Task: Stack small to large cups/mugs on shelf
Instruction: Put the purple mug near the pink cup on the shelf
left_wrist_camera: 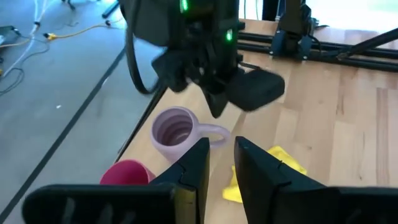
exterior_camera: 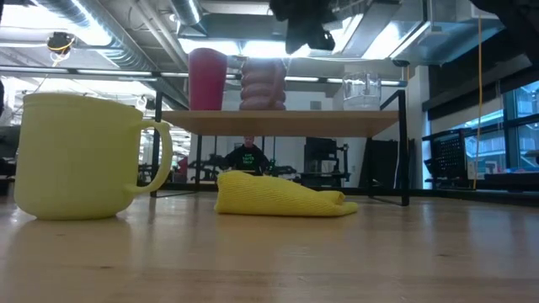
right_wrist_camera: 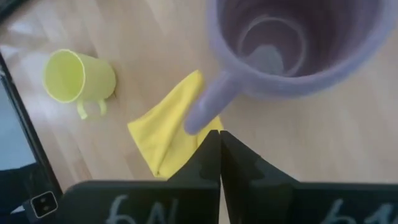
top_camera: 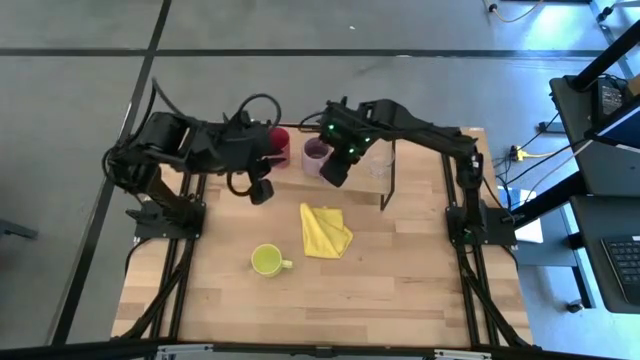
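The shelf [exterior_camera: 286, 123] stands at the table's far side. Three vessels stand on it: the magenta-red tumbler [exterior_camera: 207, 80], the purple mug [exterior_camera: 263, 84] and the clear glass [exterior_camera: 363, 91]. The yellow-green mug [top_camera: 266, 260] stands upright on the tabletop, near the front. My right gripper [right_wrist_camera: 219, 140] is shut and hovers above the purple mug [right_wrist_camera: 298, 43], its tips close to the mug's handle [right_wrist_camera: 205, 106] without touching it. My left gripper [left_wrist_camera: 221, 165] is open by a narrow gap. It hangs above the shelf beside the tumbler [left_wrist_camera: 127, 173], pointing toward the purple mug [left_wrist_camera: 174, 132].
A folded yellow cloth [top_camera: 323, 230] lies on the tabletop between the shelf and the yellow-green mug. The shelf's thin black legs [top_camera: 390, 185] stand on the table. Bare wood stretches along the table's near side. In the low view, a person shows far behind the shelf.
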`<action>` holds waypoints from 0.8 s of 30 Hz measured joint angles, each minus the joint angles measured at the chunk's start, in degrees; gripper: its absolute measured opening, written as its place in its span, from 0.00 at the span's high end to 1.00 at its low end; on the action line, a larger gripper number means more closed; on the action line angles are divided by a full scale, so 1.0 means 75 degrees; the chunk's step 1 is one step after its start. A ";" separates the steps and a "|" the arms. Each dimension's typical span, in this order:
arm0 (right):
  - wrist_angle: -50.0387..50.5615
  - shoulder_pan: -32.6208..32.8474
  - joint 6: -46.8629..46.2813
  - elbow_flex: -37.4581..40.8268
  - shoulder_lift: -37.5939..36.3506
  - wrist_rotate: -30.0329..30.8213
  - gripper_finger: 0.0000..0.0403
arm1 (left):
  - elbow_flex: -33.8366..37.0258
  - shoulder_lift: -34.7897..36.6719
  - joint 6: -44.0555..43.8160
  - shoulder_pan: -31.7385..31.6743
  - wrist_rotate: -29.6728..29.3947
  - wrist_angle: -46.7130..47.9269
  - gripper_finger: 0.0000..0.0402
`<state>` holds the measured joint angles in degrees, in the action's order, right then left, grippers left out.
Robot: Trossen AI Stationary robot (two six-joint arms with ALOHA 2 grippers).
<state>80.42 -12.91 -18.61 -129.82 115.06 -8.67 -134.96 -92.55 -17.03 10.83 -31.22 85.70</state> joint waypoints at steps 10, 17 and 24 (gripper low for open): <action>-0.0254 0.0202 0.0132 0.0003 0.0488 -0.0139 0.99 | 0.0000 0.0017 -0.0714 0.0635 -0.0696 0.0446 0.83; -0.0753 0.0141 0.0175 0.0000 0.0470 -0.0218 1.00 | 0.0000 0.0017 -0.0922 0.0846 -0.0959 0.0533 0.83; -0.0364 0.0047 0.0365 0.0000 0.0441 -0.0128 0.99 | 0.0000 0.0015 -0.1046 0.0880 -0.0963 0.0531 0.83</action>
<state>77.70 -12.56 -15.87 -129.82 118.37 -9.63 -134.96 -92.44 -24.87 17.43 -38.45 89.68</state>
